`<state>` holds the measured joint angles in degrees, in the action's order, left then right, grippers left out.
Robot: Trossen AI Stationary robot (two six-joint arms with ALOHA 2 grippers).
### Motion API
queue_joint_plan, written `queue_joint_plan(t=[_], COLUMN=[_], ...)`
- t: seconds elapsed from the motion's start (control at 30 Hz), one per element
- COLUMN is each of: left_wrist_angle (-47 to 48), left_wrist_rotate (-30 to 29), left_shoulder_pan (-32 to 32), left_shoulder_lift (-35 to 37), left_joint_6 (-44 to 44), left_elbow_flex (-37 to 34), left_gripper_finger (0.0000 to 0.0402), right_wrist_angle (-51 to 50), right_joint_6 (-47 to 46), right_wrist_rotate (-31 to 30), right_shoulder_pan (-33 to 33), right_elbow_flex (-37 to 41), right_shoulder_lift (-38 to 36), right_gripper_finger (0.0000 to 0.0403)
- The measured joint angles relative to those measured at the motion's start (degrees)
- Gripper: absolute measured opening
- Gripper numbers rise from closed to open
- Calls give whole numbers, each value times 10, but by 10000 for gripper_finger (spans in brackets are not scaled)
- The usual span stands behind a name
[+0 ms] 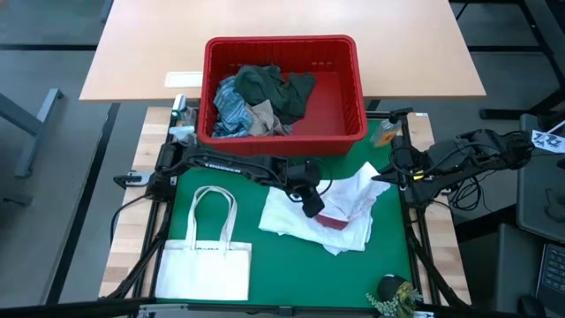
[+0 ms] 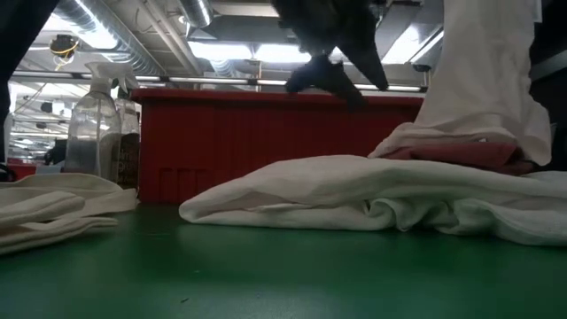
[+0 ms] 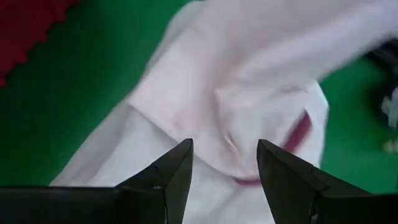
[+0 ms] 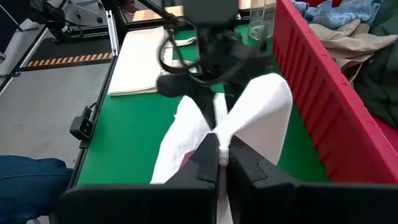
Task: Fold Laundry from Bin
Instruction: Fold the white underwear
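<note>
Flat white canvas tote bag with handles lies on the near-left of the green mat, well apart from the work; clear plastic spray bottle stands at the left end of the red slotted plastic bin, which sits at the back edge of the mat. Bin holds dark green, blue-striped and beige garments. Rumpled white cloth garment lies mid-mat in front of the bin, with a maroon piece showing in its folds. Left end effector hovers just over the white cloth, fingers partly open, holding nothing. Right end effector is pinched tight on a raised corner of the white garment. Light wooden bench behind; ceiling strip lights beyond.
</note>
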<state>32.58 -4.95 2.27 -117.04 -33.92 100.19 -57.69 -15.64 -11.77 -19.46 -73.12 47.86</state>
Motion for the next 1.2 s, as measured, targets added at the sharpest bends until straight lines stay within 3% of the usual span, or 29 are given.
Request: queue_joint_plan(t=[0.53, 1.2], left_wrist_angle=[-193, -249], left_wrist_rotate=[-3, -35], left_shoulder_pan=[-54, -59], left_shoulder_lift=[0, -9], left_joint_6=[-82, -109], left_elbow_flex=[-144, -158], left_gripper_finger=[173, 173], right_wrist_angle=[0, 1], right_joint_6=[0, 0], right_wrist_rotate=[2, 2], right_shoulder_pan=[0, 0], right_elbow_flex=[0, 0], right_shoulder_lift=[0, 0], right_gripper_finger=[7, 14])
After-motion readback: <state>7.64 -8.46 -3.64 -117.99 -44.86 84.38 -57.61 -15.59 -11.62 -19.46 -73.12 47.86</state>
